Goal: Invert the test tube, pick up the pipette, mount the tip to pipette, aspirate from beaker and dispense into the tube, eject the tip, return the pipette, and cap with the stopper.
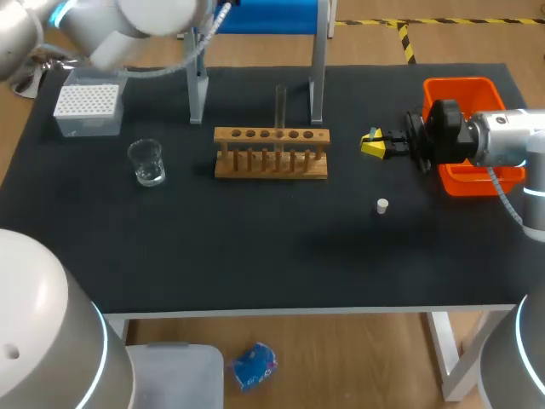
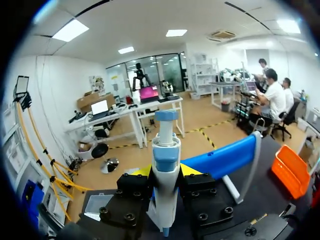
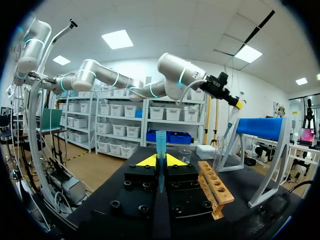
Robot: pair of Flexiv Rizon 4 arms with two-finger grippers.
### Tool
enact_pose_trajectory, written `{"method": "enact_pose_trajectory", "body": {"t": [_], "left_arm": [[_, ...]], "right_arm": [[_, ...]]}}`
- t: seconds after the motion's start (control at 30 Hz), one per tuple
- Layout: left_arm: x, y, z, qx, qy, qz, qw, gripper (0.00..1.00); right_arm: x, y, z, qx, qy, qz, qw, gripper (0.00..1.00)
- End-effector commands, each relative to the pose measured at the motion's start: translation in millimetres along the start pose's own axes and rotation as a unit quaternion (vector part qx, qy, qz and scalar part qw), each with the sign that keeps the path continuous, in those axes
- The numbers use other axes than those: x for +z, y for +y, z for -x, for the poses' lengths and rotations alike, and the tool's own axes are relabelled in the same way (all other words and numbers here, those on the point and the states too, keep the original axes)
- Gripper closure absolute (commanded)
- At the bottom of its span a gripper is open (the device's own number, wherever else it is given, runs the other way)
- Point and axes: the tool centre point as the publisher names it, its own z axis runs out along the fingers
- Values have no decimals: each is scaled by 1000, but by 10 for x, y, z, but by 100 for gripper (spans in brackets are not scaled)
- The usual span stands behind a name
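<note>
While the left gripper (image 2: 165, 172) is closed on the body of the pipette (image 2: 165, 150) and holds it high, near 12 o'clock of the bench (image 1: 255, 247), the right gripper (image 1: 372, 143) waits at 3 o'clock of the rack (image 1: 271, 155). Its fingers are narrow on a blue tip (image 3: 160, 142). I think the tip is offered in this way so the pipette can be pressed into it.

The tube (image 1: 279, 102) stands in the rack. The beaker (image 1: 146, 162) is at 9 o'clock of the rack, close for filling. The stopper (image 1: 382, 205) lies at 5 o'clock, not yet needed. The orange bin (image 1: 460, 89) at 3 o'clock is probably for the used tip.
</note>
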Motion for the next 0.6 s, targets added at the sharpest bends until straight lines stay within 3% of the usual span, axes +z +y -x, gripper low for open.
{"method": "enact_pose_trajectory", "body": {"t": [0.03, 0.1, 0.13, 0.2, 0.4, 0.5, 0.6], "left_arm": [[-119, 16, 115, 44, 190, 34, 980, 100], [-187, 48, 123, 70, 223, 45, 971, 100], [-218, 55, 126, 73, 261, 43, 962, 100], [-314, 80, 138, 94, 296, 42, 950, 100], [-647, 83, 242, 104, 441, -16, 891, 100], [-801, 77, 330, 104, 485, -45, 867, 100], [-929, 98, 411, 116, 507, -62, 852, 100]], "right_arm": [[-4, -2, -2, 0, 0, 0, 1000, 100], [-4, -2, -2, 0, 0, 0, 1000, 100], [-4, -2, -2, 0, 0, 0, 1000, 100], [-4, -2, -2, 0, 0, 0, 1000, 100], [-4, -2, -2, 0, 0, 0, 1000, 100], [-4, -2, -2, 0, 0, 0, 1000, 100], [-4, -2, -2, 0, 0, 0, 1000, 100]]}}
